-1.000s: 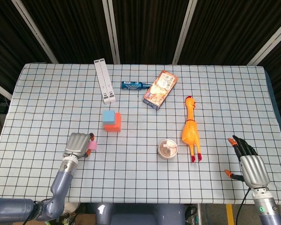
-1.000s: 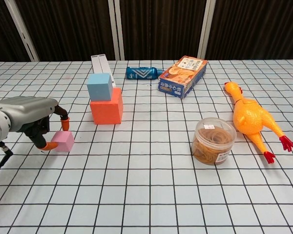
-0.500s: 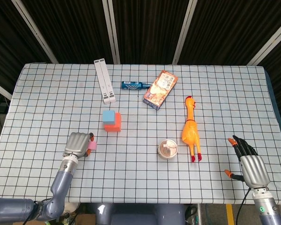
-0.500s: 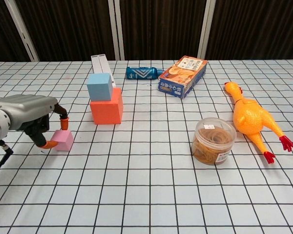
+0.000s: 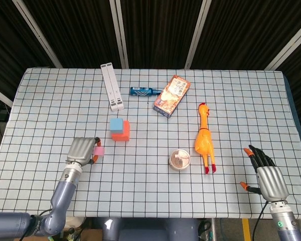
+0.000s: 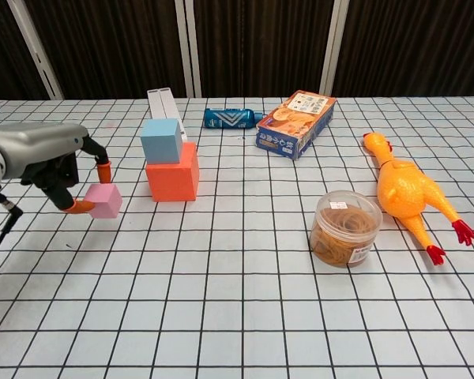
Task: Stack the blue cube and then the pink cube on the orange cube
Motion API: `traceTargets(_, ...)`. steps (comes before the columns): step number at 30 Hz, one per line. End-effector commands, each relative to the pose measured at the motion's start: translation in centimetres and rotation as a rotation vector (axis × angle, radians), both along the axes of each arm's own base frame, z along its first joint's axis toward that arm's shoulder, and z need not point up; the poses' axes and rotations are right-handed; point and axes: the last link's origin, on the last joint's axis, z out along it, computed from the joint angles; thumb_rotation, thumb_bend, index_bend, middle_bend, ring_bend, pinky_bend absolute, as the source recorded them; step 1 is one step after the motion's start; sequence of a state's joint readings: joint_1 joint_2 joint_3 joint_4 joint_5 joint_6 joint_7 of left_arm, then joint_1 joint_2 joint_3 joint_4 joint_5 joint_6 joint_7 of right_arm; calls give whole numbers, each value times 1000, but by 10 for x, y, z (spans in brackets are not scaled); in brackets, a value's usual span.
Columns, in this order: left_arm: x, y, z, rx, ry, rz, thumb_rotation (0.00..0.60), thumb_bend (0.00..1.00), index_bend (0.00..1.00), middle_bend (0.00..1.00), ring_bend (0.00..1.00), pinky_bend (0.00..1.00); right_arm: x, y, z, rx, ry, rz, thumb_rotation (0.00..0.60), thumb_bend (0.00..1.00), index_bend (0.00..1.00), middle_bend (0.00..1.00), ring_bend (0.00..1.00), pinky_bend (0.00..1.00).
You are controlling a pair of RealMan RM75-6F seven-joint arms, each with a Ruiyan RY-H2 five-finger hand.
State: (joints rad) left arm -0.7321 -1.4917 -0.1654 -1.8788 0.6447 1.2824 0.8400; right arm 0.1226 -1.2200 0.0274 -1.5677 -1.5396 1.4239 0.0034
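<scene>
The blue cube [image 6: 160, 140] [image 5: 116, 124] sits on top of the orange cube [image 6: 173, 178] [image 5: 122, 133] left of the table's middle. My left hand [image 6: 51, 162] [image 5: 82, 150] pinches the small pink cube [image 6: 104, 200] [image 5: 98, 151] between its orange-tipped fingers and holds it just above the cloth, left of the stack. My right hand [image 5: 267, 175] is held up over the table's front right corner, fingers apart, holding nothing; the chest view does not show it.
A yellow rubber chicken [image 6: 407, 193], a clear tub of rubber bands [image 6: 344, 227], a snack box [image 6: 295, 122], a blue tube [image 6: 231, 118] and a white folded stand [image 6: 165, 106] lie on the checked cloth [image 6: 237, 300] behind and right of the stack.
My left hand has lifted the pink cube off the cloth and carried it slightly up and toward the stack. The right hand has not moved.
</scene>
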Motion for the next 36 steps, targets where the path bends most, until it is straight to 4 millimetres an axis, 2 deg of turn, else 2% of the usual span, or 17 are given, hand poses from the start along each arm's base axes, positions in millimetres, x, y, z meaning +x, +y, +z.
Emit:
traceTargets(1, 17, 8, 18, 23, -23, -5, 600, 359, 408, 1000, 797, 804, 0, 0, 0, 0, -1, -1, 600, 160, 102, 74, 103, 196)
traceTargets(8, 55, 27, 48, 79, -47, -13, 600, 359, 407, 1000, 797, 804, -1, -1, -1, 3, 0, -3, 600, 161, 102, 74, 102, 196)
traceTargets(14, 81, 44, 58, 101, -71, 20, 600, 359, 409, 1000, 797, 804, 0, 0, 0, 1, 0, -1, 600, 161, 102, 74, 103, 196)
traceTargets(26, 99, 74, 53, 148, 2, 83, 600, 362, 407, 1000, 797, 804, -1, 0, 0, 2, 3, -3, 600, 161, 102, 74, 103, 195)
traceTargets(36, 110, 77, 35, 140, 10, 68, 600, 363, 406, 1000, 796, 804, -2, -1, 0, -2, 5, -8, 600, 160, 102, 74, 103, 196)
